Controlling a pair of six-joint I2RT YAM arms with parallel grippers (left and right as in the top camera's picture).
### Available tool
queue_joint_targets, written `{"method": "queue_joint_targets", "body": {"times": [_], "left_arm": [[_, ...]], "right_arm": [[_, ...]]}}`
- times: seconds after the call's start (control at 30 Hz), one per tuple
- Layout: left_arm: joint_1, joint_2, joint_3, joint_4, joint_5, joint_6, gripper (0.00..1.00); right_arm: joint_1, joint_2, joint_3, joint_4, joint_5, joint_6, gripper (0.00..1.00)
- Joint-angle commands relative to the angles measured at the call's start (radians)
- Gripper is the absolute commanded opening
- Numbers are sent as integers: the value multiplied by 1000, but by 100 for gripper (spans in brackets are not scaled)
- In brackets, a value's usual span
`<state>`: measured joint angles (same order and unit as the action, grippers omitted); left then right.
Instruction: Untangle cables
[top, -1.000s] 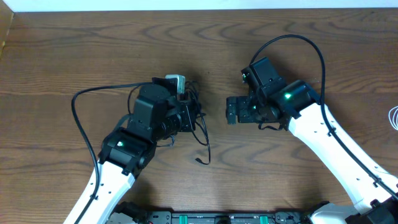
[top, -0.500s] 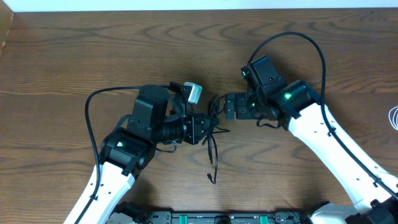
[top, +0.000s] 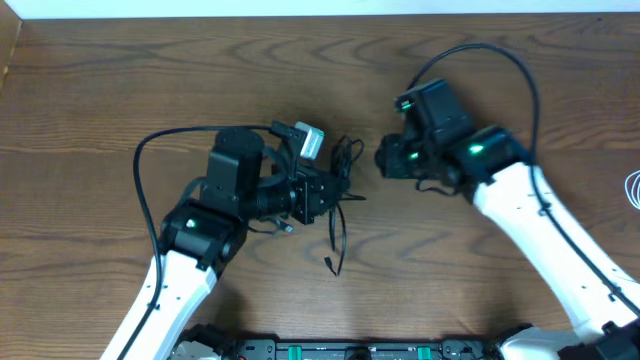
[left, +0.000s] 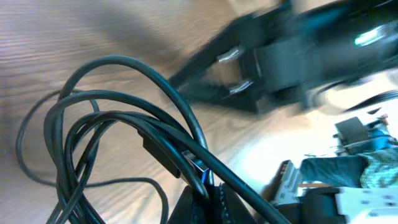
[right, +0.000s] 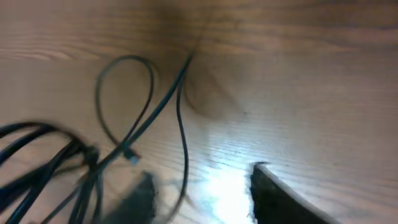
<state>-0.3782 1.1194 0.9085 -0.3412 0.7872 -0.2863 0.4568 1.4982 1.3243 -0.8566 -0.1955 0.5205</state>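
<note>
Black cables w/ loose loops in left gripper.

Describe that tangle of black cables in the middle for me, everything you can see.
The cables are thin, black, rubbery-looking cords, several strands looped over one another in a loose knot. The left gripper is shut on the bundle near the middle of the wooden table. One loose strand trails toward the near edge and ends in a small dark tip. The right gripper is close beside the loops; whether it touches them cannot be told.
</note>
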Motion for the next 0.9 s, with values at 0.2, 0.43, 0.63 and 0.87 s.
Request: {"method": "queue_joint_targets", "body": {"times": [0.2,0.43,0.63,0.87], "left_arm": [[27,108,18,18,90,267,8],[27,108,18,18,107,338,8],[27,108,18,9,108,340,8],[27,108,18,-1,114,372,8]], "right_arm": [[-192,-112,5,19,-568,-90,75],[-138,-51,5,37,-526,-80,64],[-72,28,5,97,-483,-80,61],[2,58,5,105,-262,-11,40]]}}
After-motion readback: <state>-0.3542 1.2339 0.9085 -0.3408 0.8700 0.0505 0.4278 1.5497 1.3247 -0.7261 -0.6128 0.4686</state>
